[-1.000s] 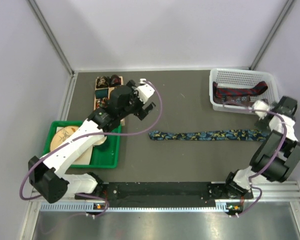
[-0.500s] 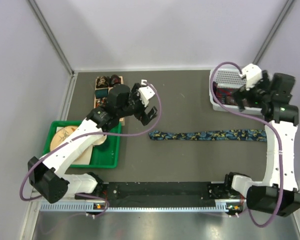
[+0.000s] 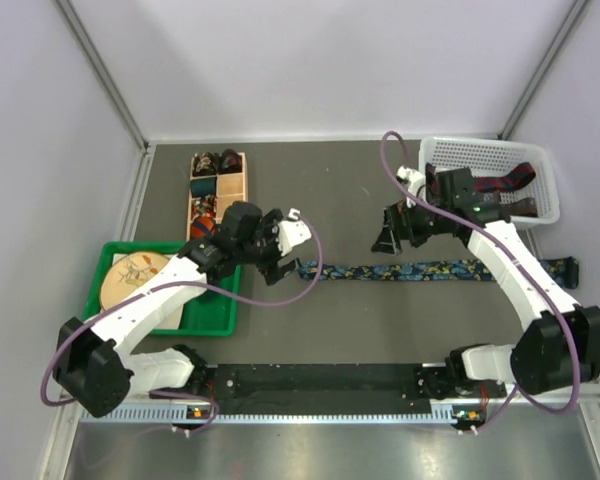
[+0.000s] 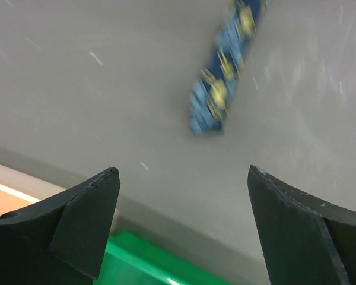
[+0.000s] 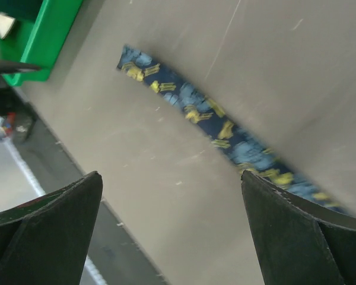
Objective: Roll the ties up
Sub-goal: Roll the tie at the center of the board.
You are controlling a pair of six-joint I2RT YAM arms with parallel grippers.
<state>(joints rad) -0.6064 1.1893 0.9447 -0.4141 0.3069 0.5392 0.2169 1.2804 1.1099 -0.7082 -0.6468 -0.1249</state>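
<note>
A dark blue floral tie (image 3: 420,270) lies flat and stretched left to right across the mat. My left gripper (image 3: 278,266) hovers open just left of its narrow end, which shows blurred in the left wrist view (image 4: 222,77), ahead of the empty left gripper (image 4: 183,169). My right gripper (image 3: 392,238) hangs open just behind the tie's middle. In the right wrist view the tie (image 5: 213,116) runs diagonally above the empty right gripper (image 5: 171,173). A red and navy tie (image 3: 500,182) lies in the white basket (image 3: 480,152). Small coiled ties (image 3: 206,160) sit in a wooden box (image 3: 230,185).
A green tray (image 3: 225,318) holding a round wooden piece (image 3: 128,275) sits at the left under my left arm; its rim shows in the left wrist view (image 4: 160,261) and the right wrist view (image 5: 44,41). A black rail (image 3: 320,385) runs along the near edge.
My right arm swung left from the basket to the middle of the mat above the tie. My left gripper dropped from beside the wooden box toward the tie's left end.
</note>
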